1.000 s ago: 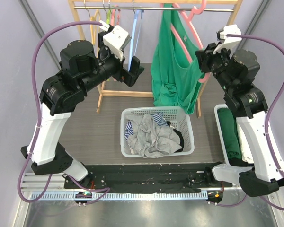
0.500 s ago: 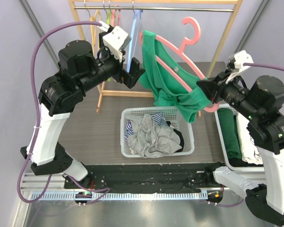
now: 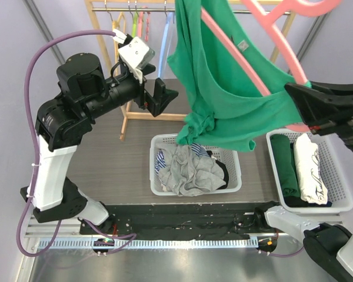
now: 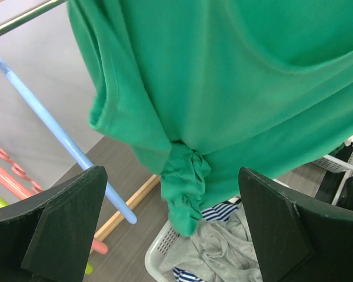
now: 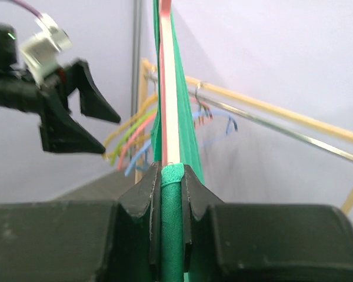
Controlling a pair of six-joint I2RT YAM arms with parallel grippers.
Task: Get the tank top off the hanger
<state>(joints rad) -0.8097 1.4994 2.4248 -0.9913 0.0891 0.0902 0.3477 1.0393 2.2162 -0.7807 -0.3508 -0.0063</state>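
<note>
Tank top (image 3: 223, 111) fabric and the pink hanger (image 3: 235, 51) bar sit pinched together between the right fingers (image 5: 140, 197). They hold both high, out in front of the far clothes rail (image 3: 129, 10), probably so the cloth hangs free. The left fingers (image 4: 67, 223), spread and empty, face its bunched hem, seemingly ready to pull. Below, on the bench (image 3: 106, 164), stands a white basket (image 3: 165, 137) of laundry.
</note>
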